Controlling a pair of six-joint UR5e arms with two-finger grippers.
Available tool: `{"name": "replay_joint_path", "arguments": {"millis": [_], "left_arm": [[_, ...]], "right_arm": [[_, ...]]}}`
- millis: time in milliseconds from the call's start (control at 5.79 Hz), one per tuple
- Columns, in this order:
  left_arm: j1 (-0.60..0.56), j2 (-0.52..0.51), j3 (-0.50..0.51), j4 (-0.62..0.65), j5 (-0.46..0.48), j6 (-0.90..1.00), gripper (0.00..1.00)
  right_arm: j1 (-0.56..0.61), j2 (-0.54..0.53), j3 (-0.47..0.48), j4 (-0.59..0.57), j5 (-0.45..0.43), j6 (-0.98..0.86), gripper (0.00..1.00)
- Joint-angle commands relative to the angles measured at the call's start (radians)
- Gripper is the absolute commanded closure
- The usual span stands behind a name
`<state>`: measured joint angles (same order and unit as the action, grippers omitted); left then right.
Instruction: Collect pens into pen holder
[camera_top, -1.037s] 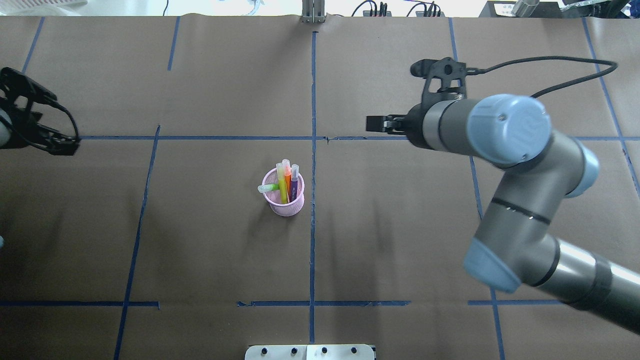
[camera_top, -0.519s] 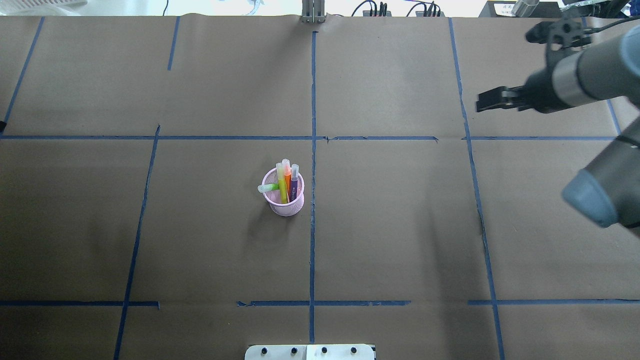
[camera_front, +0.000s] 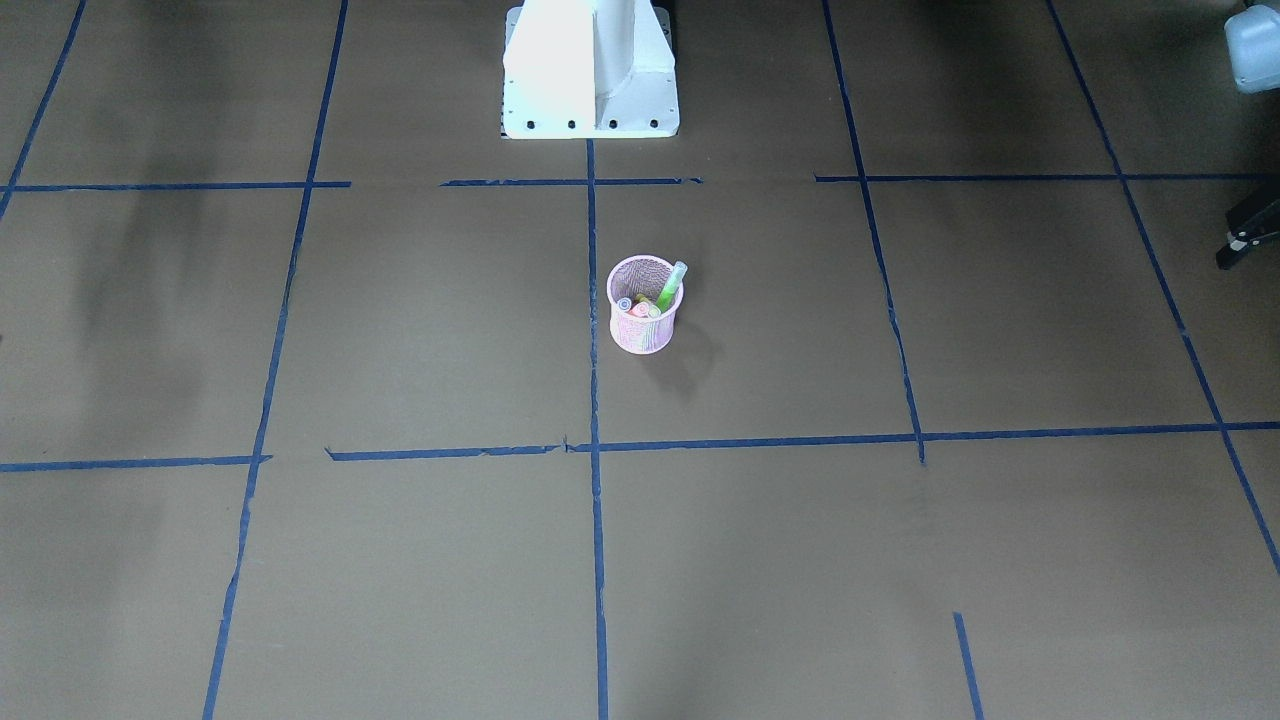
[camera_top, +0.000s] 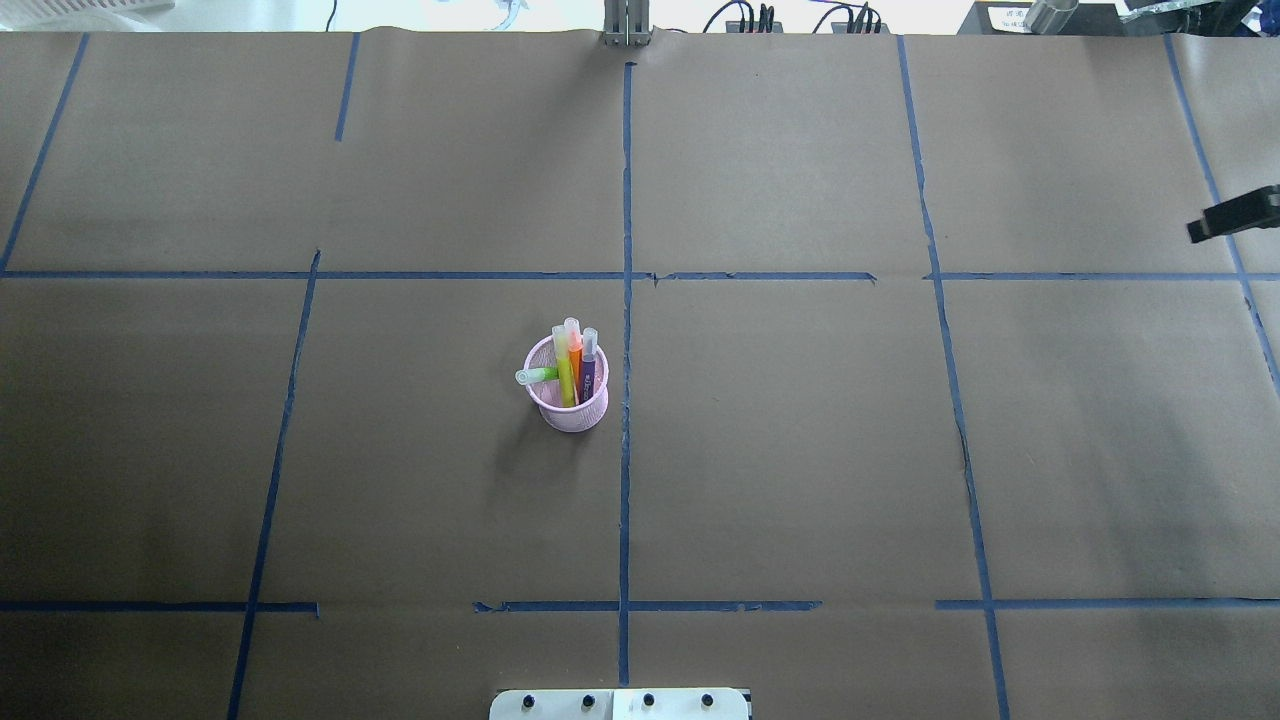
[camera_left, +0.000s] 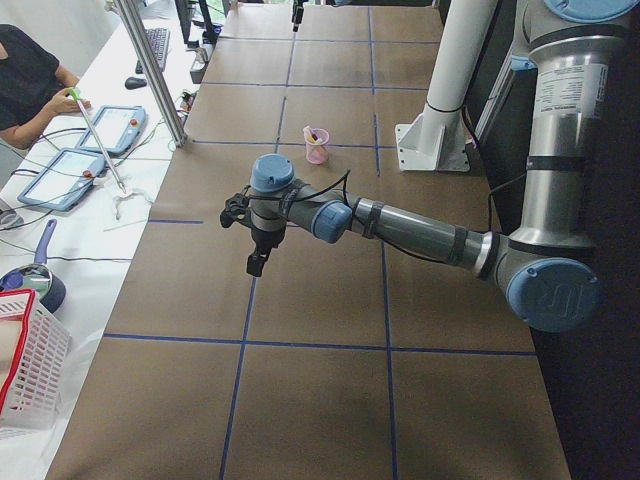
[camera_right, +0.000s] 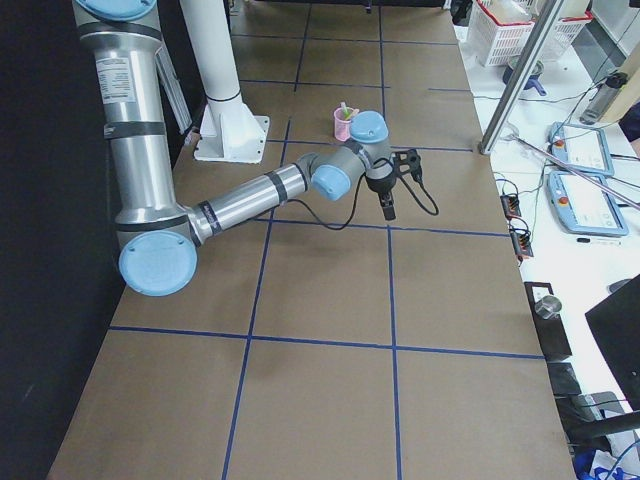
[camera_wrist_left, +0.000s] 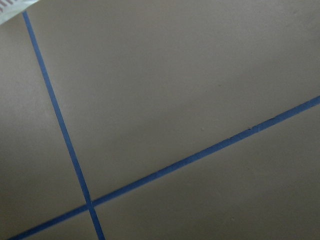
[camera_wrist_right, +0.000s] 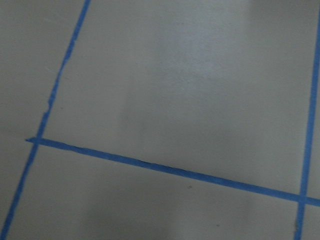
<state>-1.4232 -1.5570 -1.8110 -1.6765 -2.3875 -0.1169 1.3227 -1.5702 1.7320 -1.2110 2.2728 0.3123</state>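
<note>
Pink round wire-mesh cup (camera_top: 570, 408) stands upright near the middle of the brown paper-covered surface (camera_top: 800, 470), just beside a blue tape line (camera_top: 626, 480). Inside it a slim purple pen (camera_top: 588, 372), an orange pen (camera_top: 575, 355) and a yellow-green pen (camera_top: 564, 378) stand nearly upright. A bright green pen (camera_top: 538, 375) leans over the rim. The left hand (camera_left: 256, 264) and right hand (camera_right: 387, 208) hang well apart from the cup; I cannot tell whether either is clenched or released.

Place: robotics lab, where I work.
Counter: brown paper (camera_top: 800, 450) gridded with blue tape (camera_top: 627, 200).
Beside the counter: teach pendants (camera_left: 118, 128), an operator (camera_left: 25, 85).
On the counter: a white stand (camera_front: 590, 70).
</note>
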Motion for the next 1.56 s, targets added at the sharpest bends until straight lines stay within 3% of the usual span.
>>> {"name": "replay_joint_path", "arguments": {"millis": [0,346,519,1383], "left_arm": [[-0.048,0.012,0.001,0.083,-0.074,0.008,0.0],[-0.056,0.105,0.009,0.095,-0.084,-0.001,0.0],[-0.056,0.127,0.013,0.09,-0.076,0.002,0.0],[-0.066,0.13,0.019,0.098,-0.053,0.017,0.0]], "right_arm": [[0.113,-0.017,-0.144,-0.019,0.077,-0.247,0.01],[0.2,0.016,-0.155,-0.303,0.083,-0.546,0.01],[0.229,0.015,-0.146,-0.349,0.083,-0.597,0.01],[0.228,-0.022,-0.146,-0.338,0.076,-0.584,0.0]]}}
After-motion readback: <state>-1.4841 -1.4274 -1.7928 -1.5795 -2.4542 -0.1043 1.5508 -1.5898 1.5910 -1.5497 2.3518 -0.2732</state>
